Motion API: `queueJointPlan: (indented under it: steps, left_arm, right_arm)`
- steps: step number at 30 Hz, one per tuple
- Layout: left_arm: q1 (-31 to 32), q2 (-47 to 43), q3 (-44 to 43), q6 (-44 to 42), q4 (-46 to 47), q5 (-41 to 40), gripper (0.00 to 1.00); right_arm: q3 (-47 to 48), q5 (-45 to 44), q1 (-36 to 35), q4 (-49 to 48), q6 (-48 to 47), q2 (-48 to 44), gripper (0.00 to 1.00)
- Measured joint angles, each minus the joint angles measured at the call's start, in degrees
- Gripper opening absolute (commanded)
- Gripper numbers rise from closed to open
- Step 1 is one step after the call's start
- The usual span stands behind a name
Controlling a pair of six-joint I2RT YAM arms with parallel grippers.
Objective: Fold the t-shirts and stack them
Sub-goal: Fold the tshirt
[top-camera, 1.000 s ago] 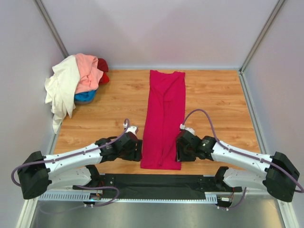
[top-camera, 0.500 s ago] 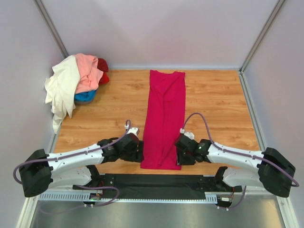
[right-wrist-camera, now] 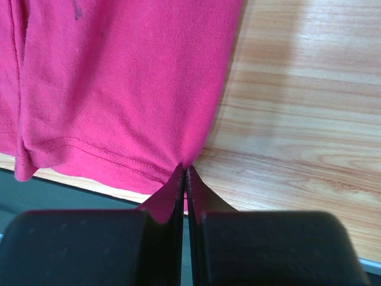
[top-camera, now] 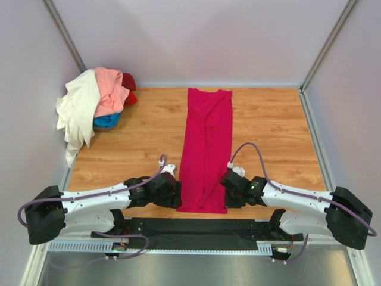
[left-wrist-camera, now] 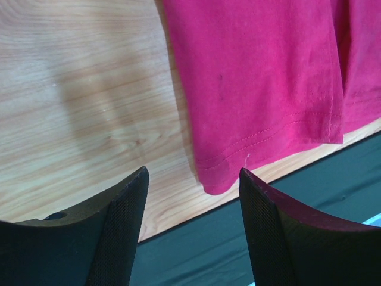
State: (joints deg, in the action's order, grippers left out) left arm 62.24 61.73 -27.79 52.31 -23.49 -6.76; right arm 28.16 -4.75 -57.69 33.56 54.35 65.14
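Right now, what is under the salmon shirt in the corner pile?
A blue shirt pokes out beneath the salmon shirt, a red one beside it; the rest is covered.

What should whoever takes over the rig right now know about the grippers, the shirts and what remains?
Left gripper: open, fingertips astride the near left hem corner of the magenta t-shirt, not gripping.
Right gripper: shut on the near right hem corner.
Magenta t-shirt: a long narrow strip in the middle of the table.
Other shirts: heaped unfolded at the far left corner.
Done: lengthwise folds.
Left: close the left gripper, fold the strip end over end, then fold the heap; no stack yet.
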Motion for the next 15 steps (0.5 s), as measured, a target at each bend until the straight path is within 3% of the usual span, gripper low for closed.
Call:
queueJointPlan:
  steps: [6,9,10,13,15]
  left_arm:
    - [0.42,0.94,1.57,0.48,2.84,0.74,0.63]
    - [0.42,2.97,1.64,0.59,6.01,1.66,0.53]
    - [0.42,4.15,1.6,0.74,7.61,2.14,0.47]
    - [0.39,8.09,1.36,1.38,12.15,3.87,0.04]
    - [0.39,9.68,1.03,1.57,13.88,4.79,0.0]
  right_arm:
    - [-0.28,-0.07,0.0,-0.2,0.31,-0.26,0.01]
    - [-0.59,-0.07,0.0,-0.52,0.35,-0.57,0.01]
    - [-0.66,-0.07,0.0,-0.66,0.35,-0.59,0.0]
    - [-0.87,-0.04,-0.02,-1.05,0.5,-0.74,0.01]
    - [-1.14,-0.07,-0.02,-1.31,0.74,-1.2,0.0]
